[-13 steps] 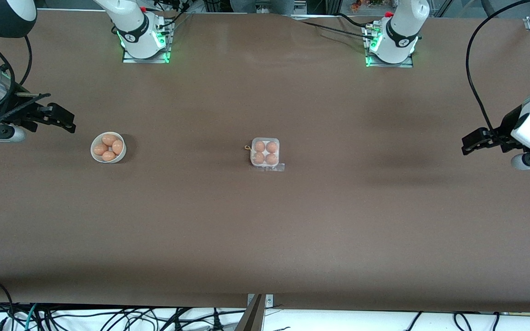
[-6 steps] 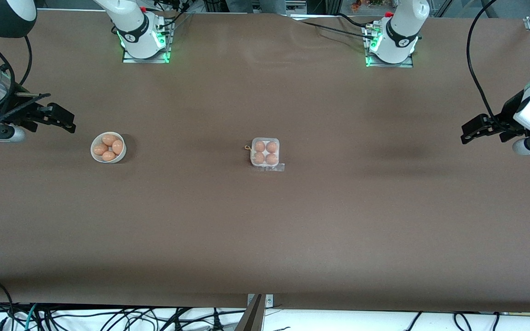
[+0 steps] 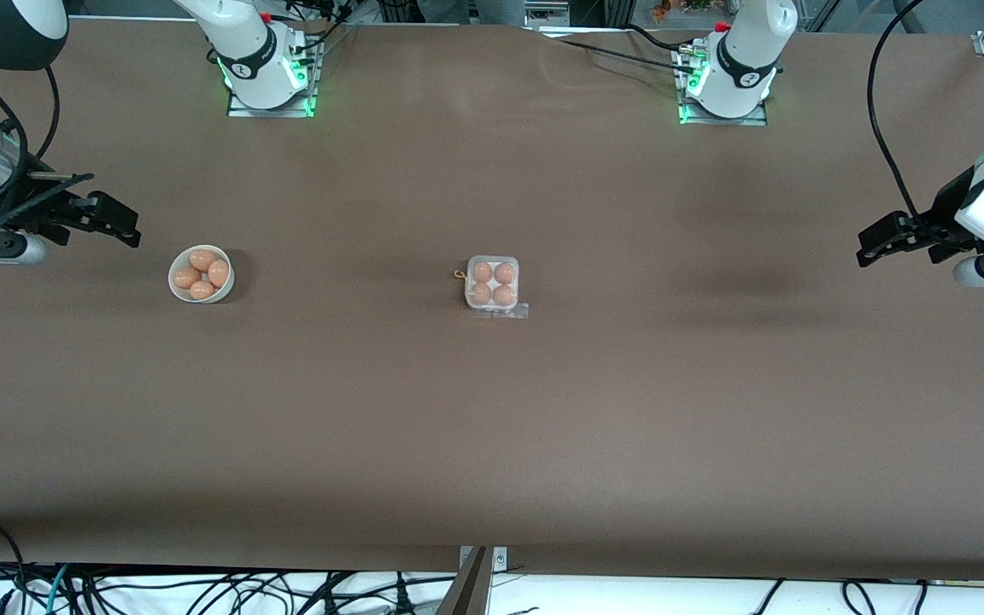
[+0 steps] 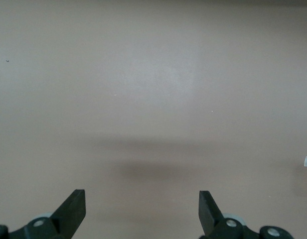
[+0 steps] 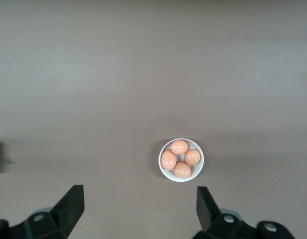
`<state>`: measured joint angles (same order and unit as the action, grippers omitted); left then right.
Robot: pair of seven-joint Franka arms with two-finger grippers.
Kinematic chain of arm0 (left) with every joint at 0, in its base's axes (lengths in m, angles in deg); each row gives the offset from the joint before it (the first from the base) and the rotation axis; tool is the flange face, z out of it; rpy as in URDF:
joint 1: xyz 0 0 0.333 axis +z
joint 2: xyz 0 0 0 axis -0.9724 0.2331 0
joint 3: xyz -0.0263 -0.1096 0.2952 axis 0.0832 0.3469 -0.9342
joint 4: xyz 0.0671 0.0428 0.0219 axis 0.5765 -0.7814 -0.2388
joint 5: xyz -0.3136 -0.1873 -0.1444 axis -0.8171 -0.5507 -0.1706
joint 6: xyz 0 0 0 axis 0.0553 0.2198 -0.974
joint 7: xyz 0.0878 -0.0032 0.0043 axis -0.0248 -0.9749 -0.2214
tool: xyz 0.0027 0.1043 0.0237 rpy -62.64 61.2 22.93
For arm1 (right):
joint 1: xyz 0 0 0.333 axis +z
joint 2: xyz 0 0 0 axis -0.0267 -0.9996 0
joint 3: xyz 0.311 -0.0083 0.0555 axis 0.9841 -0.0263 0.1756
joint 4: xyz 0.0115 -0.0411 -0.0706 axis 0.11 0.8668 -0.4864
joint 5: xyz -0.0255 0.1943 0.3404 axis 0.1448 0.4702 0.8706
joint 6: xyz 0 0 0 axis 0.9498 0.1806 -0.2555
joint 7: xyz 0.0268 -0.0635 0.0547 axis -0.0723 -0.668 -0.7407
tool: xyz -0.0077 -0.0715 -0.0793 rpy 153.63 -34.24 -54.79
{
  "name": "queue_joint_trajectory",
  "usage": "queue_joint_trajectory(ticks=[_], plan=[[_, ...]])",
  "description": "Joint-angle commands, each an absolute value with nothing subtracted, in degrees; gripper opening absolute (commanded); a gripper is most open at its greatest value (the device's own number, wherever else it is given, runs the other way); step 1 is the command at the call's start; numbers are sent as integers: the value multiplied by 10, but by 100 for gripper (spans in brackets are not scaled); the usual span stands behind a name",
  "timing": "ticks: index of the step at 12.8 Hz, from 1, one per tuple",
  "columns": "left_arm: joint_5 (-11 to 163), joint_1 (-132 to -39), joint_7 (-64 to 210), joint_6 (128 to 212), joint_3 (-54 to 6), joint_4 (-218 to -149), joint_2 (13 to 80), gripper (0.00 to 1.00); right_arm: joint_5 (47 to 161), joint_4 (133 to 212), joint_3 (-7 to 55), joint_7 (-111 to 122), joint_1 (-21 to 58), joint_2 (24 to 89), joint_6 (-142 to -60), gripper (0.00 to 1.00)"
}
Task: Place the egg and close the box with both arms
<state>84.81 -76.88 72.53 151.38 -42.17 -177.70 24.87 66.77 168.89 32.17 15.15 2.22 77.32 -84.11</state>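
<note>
Apparently the work is complete or nearly so: the small square clear-plastic egg box (image 3: pixel 493 285) sits at the centre of the front view on the brown table (image 3: pixel 492 427), four orange-brown eggs in its cells, lid seemingly down; the round white bowl (image 3: pixel 201 274) at centre-left holds four more; the left gripper (image 3: pixel 872 246) at the right edge and the right gripper (image 3: pixel 120 224) at the left edge both hang wide and empty.

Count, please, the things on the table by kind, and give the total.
Eggs in the white bowl: 4
Eggs in the clear egg carton: 4
White bowl: 1
Clear egg carton: 1
Total: 10
</note>
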Motion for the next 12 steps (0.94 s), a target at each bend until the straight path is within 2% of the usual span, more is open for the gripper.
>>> queue_joint_trajectory(ticks=[1,12], plan=[[839,-757,723,1514,-416,-1795,227,100,673,1676,327,152,14,768,-836,100],[840,-748,722,1499,-416,-1791,218,100,675,1676,327,153,14,768,-836,100]])
